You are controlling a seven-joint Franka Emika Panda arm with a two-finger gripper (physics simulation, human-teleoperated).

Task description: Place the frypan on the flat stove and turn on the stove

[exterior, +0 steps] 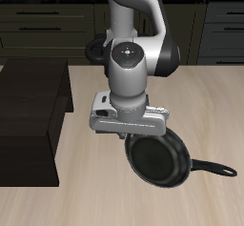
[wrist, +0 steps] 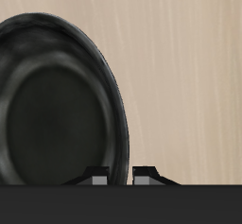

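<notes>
The frypan [exterior: 158, 159], round, black and shallow, hangs tilted above the light wooden table with its long thin handle [exterior: 212, 168] pointing away from the arm. My gripper [exterior: 132, 133] hangs over the pan's back rim, its fingers hidden under the hand in the exterior view. In the wrist view the frypan [wrist: 57, 114] fills much of the picture. Its rim runs between the two fingertips [wrist: 97, 178], and the gripper [wrist: 121, 178] stands narrow and shut on that rim. The arm hides most of the flat stove farther back. The dark rounded piece [exterior: 95, 51] there is part of my base.
A large dark cabinet block [exterior: 33, 115] stands on the table beside the arm. Dark drawer fronts [exterior: 48, 20] line the wall behind the table.
</notes>
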